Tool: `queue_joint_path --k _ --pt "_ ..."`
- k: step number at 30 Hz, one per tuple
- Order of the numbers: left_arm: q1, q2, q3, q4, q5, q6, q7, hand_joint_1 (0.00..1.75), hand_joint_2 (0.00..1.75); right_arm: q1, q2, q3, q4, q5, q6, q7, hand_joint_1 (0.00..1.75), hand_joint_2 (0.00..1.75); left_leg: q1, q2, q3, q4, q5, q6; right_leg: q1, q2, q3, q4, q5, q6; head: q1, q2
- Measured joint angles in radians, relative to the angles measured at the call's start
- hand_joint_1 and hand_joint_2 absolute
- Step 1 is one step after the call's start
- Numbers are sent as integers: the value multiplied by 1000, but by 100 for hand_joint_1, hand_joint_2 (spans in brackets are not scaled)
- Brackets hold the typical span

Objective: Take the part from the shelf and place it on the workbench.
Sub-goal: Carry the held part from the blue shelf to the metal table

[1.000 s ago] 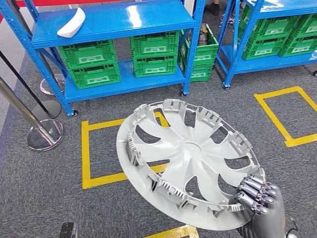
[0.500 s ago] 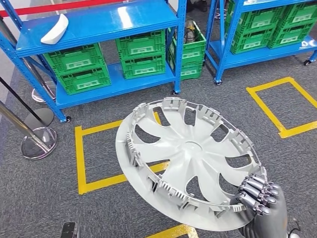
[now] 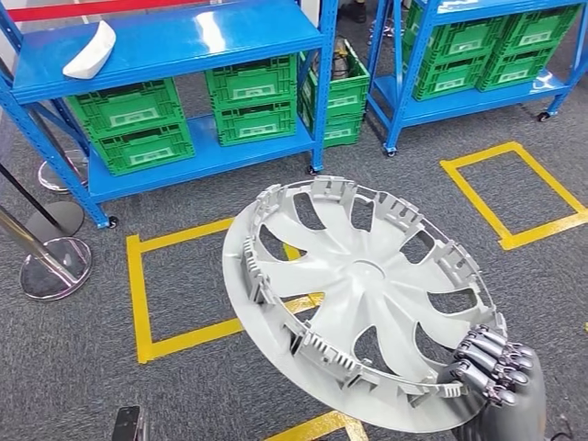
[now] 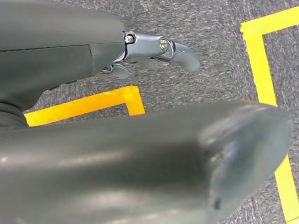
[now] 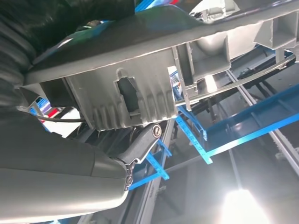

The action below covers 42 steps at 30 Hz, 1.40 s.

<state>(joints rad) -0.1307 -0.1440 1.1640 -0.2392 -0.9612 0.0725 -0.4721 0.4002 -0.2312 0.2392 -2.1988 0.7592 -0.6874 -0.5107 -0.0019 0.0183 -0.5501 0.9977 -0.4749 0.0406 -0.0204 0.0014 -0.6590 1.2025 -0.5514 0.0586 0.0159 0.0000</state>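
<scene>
Head view: the right robot hand (image 3: 493, 367) grips a wheel cover (image 3: 360, 294) by its near rim, fingers curled over the edge.
Where it is: the wheel cover is in the air, tilted, inner side up, above grey carpet and a yellow floor square (image 3: 142, 294), well apart from the blue shelf (image 3: 174, 41); no worktop is in sight.
Weight: likely light, being thin moulded plastic.
Stiffness: probably springy; held at one edge only, the far side may sag or wobble.
Weak spots: the clips (image 3: 333, 191) around the rim look easy to snap if knocked.
Best hold: the solid rim between clips, or a spoke, judged safer than the clips themselves.
Look: pale grey, round, with curved spokes, open slots and a small centre disc.
Right wrist view: the rim's ribbed underside (image 5: 134, 98) sits against the hand.
Left robot hand (image 4: 155, 49): holds nothing, fingers extended over carpet.
</scene>
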Motion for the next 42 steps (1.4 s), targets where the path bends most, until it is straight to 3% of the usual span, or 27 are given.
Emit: queue_joint_path --k 2,3,6,8,9,11,12,13,14,15,17,18,20,23,25,27,28,29,30,32,34,37,39,40,42 --pt "-2 0 -1 0 1 0 0 0 0 -1 0 -1 0 0 0 -1 175 175 -3 4 -1 7 -4 -6 2 -15 70 -134 49 -5 0 0" --pt "-2 0 -1 0 1 0 0 0 0 -1 0 -1 -1 0 0 -2 175 175 -5 6 -2 11 -6 -11 4 -20 91 -172 57 -11 0 0" --pt "-2 0 -1 0 2 0 1 0 0 2 0 -1 -3 -1 0 -3 175 175 -6 11 -5 15 -6 -24 7 -15 98 -188 59 -31 0 0" --pt "-3 1 -1 0 2 0 1 0 0 2 2 -2 -3 -1 0 -3 175 175 -4 7 -14 41 -30 -34 4 -10 98 -191 63 -43 -2 0" --pt "-3 1 -1 0 2 0 1 0 0 2 2 -2 -4 0 0 -3 175 175 -2 2 -30 80 -57 -40 2 -9 98 -193 65 -48 -3 0" --pt "-2 1 -1 0 2 0 1 0 0 2 3 -2 -4 0 0 -4 175 175 1 -4 -84 211 -125 -48 1 -4 96 -192 67 -53 -6 0" --pt "-1 1 -1 0 2 0 1 0 0 2 4 -2 -4 0 0 -4 175 175 3 -4 -109 269 -146 -49 2 0 95 -192 67 -53 -6 0" --pt "-1 1 -1 0 2 0 1 0 0 2 4 -2 -3 0 0 -4 175 175 3 -5 -122 299 -149 -49 2 4 95 -192 67 -53 -6 0" --pt "0 1 -1 0 2 0 1 0 0 2 4 -2 -3 0 0 -4 175 175 3 -5 -116 289 -131 -48 2 9 95 -192 67 -53 -6 0" --pt "0 1 -1 0 4 0 1 0 0 2 4 -2 -3 0 0 -4 175 175 3 -7 -93 241 -97 -45 2 14 97 -192 67 -53 -6 0" --pt "0 3 -1 0 7 1 2 0 0 2 5 -2 -3 1 0 -4 175 175 3 -26 -29 102 -31 -34 3 24 99 -190 67 -50 -6 0" --pt "-1 4 -2 0 8 1 2 0 0 1 6 -2 -4 1 0 -4 175 175 2 -35 -6 51 -16 -30 4 28 97 -189 68 -46 -6 0" --pt "-2 6 -2 0 9 1 3 0 0 1 8 -2 -4 1 0 -4 175 175 0 -42 6 17 -16 -26 4 35 89 -189 73 -35 -5 0" --pt "-3 4 -5 0 10 2 4 0 0 2 10 -2 -4 1 0 -3 175 175 4 -31 6 2 -7 -13 3 34 74 -177 63 -19 -4 0" --pt "-3 4 -7 0 12 3 4 0 0 1 10 -2 -4 1 0 -3 175 175 7 -22 6 -5 -2 -4 2 18 31 -91 10 -13 2 0" --pt "-1 5 -9 0 14 4 4 0 0 1 10 -3 -4 1 0 -3 175 175 5 -12 4 -5 -1 -1 1 8 -28 40 -50 -8 7 0" --pt "0 5 -9 0 15 4 4 0 0 2 11 -3 -4 1 0 -3 175 175 4 -7 4 -5 -1 -1 1 7 -46 79 -59 -6 6 0" --pt "0 4 -10 0 17 4 4 0 0 3 11 -3 -4 1 0 -3 175 175 4 -2 4 -4 -1 -1 1 6 -46 81 -49 -6 7 0" --pt "0 4 -11 0 18 4 5 0 0 4 11 -3 -4 1 0 -3 175 175 4 1 5 -4 -2 -2 1 3 -25 42 -21 -6 7 0" --pt "0 4 -15 0 20 4 5 0 0 3 11 -5 -6 1 0 -3 175 175 2 7 8 -2 -5 -7 2 -14 46 -92 40 -8 7 0" --pt "-1 4 -17 0 22 4 5 0 0 3 11 -7 -8 2 0 -5 175 175 -4 10 7 4 -9 -16 5 -29 93 -179 61 -16 6 0" --pt "-1 4 -19 0 27 4 6 0 0 7 12 -10 -10 2 0 -6 175 175 -5 18 4 11 -12 -26 7 -23 98 -191 61 -31 6 0" --pt "-2 4 -21 0 29 4 7 0 0 8 12 -11 -13 2 0 -6 175 175 -2 11 -9 45 -41 -36 4 -17 98 -193 63 -43 5 0" --pt "-2 4 -21 0 30 4 7 0 0 9 12 -13 -15 3 0 -6 175 175 0 4 -26 87 -68 -41 2 -15 98 -194 65 -48 3 0" --pt "0 4 -23 0 30 4 8 0 0 9 14 -16 -17 3 0 -7 175 175 2 -4 -84 222 -133 -47 3 -8 97 -193 65 -54 1 0"
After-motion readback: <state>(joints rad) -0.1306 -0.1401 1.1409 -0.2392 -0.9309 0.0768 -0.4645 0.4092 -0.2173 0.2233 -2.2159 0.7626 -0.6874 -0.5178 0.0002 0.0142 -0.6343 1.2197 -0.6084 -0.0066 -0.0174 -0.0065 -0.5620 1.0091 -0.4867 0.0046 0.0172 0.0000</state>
